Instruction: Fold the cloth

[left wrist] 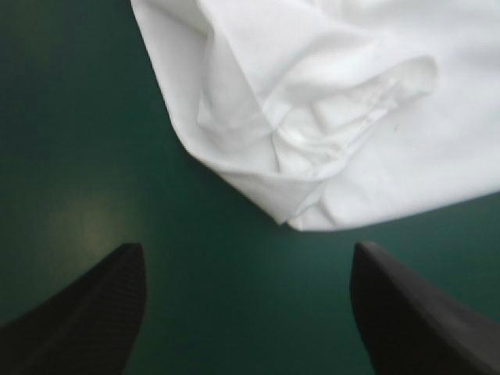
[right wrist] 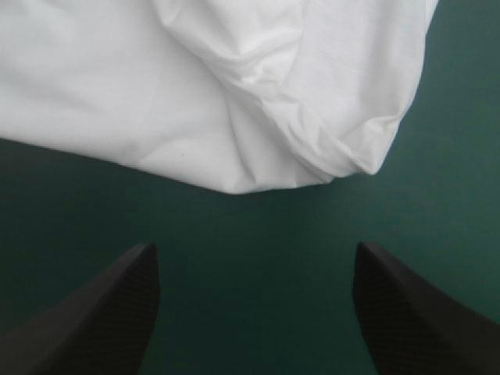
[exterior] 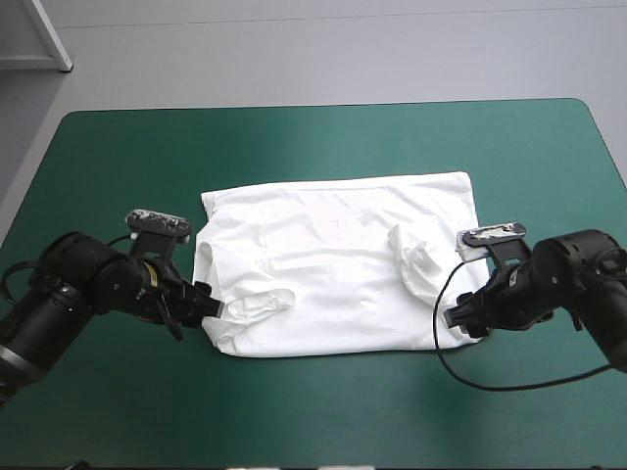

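Note:
The white T-shirt (exterior: 338, 259) lies spread flat in the middle of the teal-green table, both sleeves folded inward over the body. My left gripper (exterior: 209, 308) is raised above the shirt's near left corner, open, with bare cover between its fingers (left wrist: 86, 312). Just ahead of it lies the folded left sleeve and corner (left wrist: 312, 148). My right gripper (exterior: 458, 318) is raised above the shirt's near right side, also open. A rounded fold of the T-shirt (right wrist: 258, 101) lies a little ahead of its fingers (right wrist: 414, 312), apart from them.
Bare teal-green cover (exterior: 323, 411) stretches along the table's near side and behind the shirt toward the far edge (exterior: 323, 108). A white stand (exterior: 39, 39) is on the floor beyond the far left corner.

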Action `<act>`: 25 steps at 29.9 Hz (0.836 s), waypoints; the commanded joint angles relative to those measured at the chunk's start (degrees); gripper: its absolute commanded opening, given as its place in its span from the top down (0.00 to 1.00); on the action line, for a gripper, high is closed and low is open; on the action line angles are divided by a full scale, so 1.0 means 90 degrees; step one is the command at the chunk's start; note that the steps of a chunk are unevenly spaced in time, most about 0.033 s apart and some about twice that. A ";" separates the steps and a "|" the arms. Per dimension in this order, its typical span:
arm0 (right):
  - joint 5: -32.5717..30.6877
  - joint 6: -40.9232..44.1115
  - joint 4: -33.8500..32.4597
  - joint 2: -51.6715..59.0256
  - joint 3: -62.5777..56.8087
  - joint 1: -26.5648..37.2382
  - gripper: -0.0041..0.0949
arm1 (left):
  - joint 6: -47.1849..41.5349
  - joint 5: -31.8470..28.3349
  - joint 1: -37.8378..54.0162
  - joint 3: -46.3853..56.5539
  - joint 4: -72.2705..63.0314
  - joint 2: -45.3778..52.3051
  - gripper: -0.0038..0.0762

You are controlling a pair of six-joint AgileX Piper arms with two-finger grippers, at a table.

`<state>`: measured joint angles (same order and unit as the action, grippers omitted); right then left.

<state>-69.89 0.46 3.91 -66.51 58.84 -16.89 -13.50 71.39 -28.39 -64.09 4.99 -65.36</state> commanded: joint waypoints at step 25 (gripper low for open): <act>0.0927 0.0018 -0.0435 0.0898 -0.1309 -0.0009 0.31 | -0.0320 -0.2939 -0.0019 0.1682 -0.0383 -0.2289 0.33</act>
<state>-66.83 0.73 1.19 -58.66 47.85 -16.89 -15.82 49.54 -28.39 -48.85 2.51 -84.80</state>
